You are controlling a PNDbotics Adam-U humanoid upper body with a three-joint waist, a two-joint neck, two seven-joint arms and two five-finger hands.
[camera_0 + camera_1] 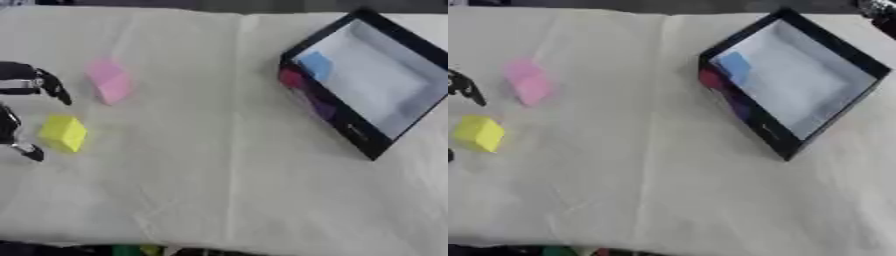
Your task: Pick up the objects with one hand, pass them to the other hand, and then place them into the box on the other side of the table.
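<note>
My left hand (26, 100) hangs spread and empty around the yellow block (63, 132) at the worktop's left; I should centre it before closing. Box (372, 145) sits far right.

Left hand (19, 107): black, slender fingers with rounded dark tips, seen at left edge of left eye view.
Left hand segments: pale silver-grey bands between the black parts.
Right hand (878, 11): only a small part at upper right corner of right eye view, black with a silver-grey patch.
Cables, screws, markings: too blurred to tell.
</note>
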